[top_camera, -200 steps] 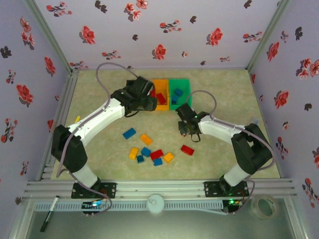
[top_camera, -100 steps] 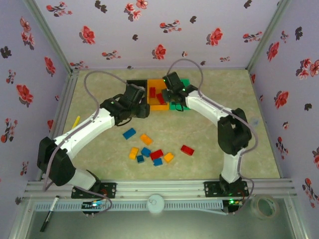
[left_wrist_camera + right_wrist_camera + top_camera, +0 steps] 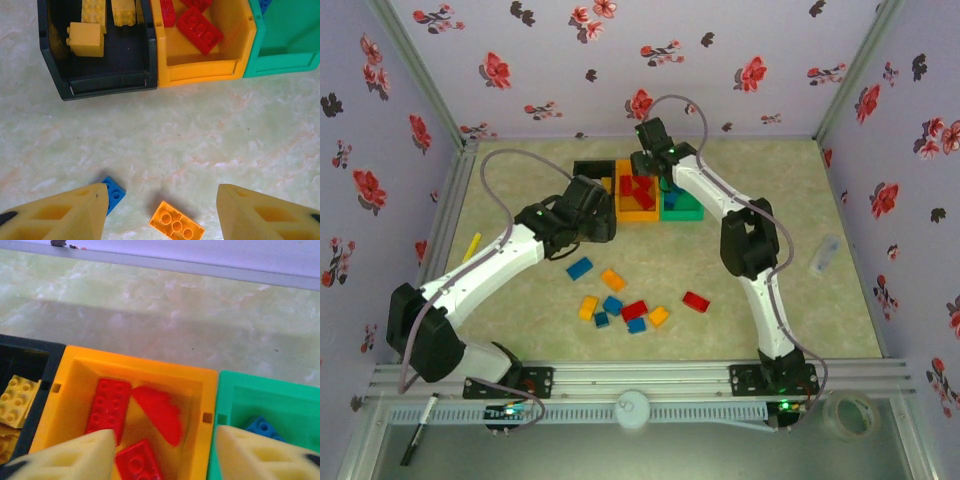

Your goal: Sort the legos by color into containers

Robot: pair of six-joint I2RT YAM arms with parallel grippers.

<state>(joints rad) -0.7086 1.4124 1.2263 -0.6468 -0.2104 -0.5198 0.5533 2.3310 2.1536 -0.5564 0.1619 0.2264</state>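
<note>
Red bricks [image 3: 107, 405]: three in orange bin [image 3: 210, 390]. Nine loose bricks [image 3: 634, 310] at its 6 o'clock. Left gripper [image 3: 162, 189], right gripper [image 3: 165, 431]: fingers apart, empty.

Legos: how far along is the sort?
Done: yellows in black bin, reds in orange bin, a blue in green bin. In hand: nothing; right hand open over orange bin, left hand open above loose bricks. Left: about ten on the table.

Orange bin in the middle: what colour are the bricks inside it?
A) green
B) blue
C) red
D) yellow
C: the bricks seen in the orange bin are red bricks, while yellow bricks lie in the black bin and a blue brick in the green bin.
</note>
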